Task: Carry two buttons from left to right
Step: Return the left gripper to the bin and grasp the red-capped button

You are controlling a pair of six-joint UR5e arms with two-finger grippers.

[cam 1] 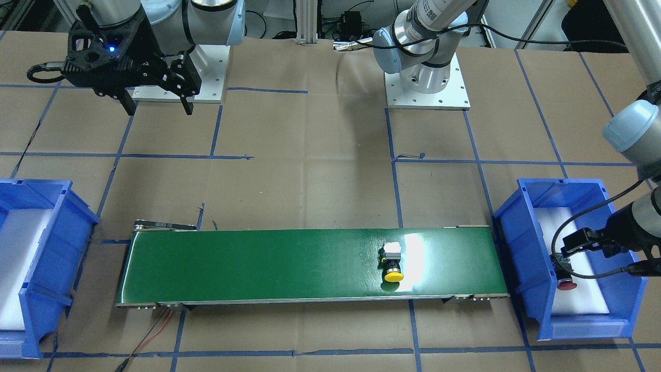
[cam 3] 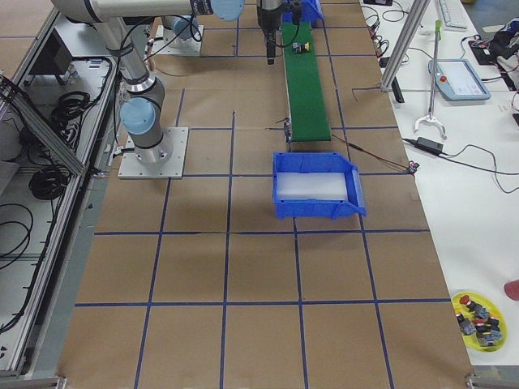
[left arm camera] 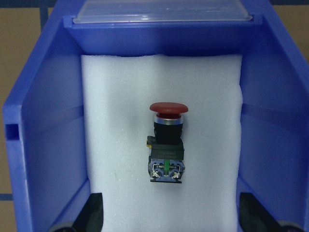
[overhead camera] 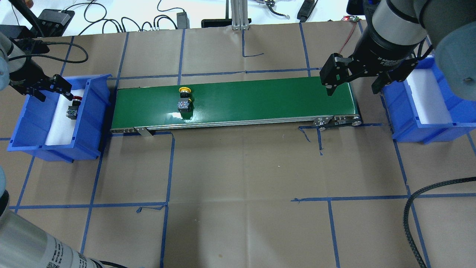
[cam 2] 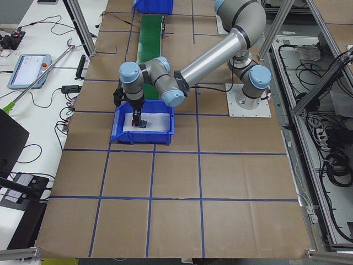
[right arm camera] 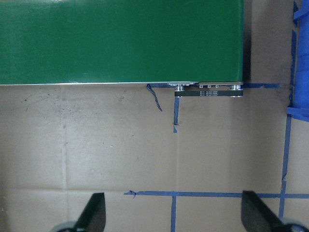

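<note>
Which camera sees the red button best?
The left wrist-mounted view: the red button lies whole and close on white foam in the blue bin. Overhead shows it small; front-facing shows its red cap and part of its dark body; exterior left, a speck. The others miss it.

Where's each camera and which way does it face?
Front-facing: across the table, facing the robot; left arm, right arm, yellow button on conveyor.
Overhead: behind the robot, looking down; left tool, right tool.
Exterior left: table's left end; left arm, left bin.
Exterior right: table's right end; right arm, right bin.
Left wrist: down at red button; fingertips.
Right wrist: down at conveyor's end; fingertips.
First two share the yellow button.
</note>
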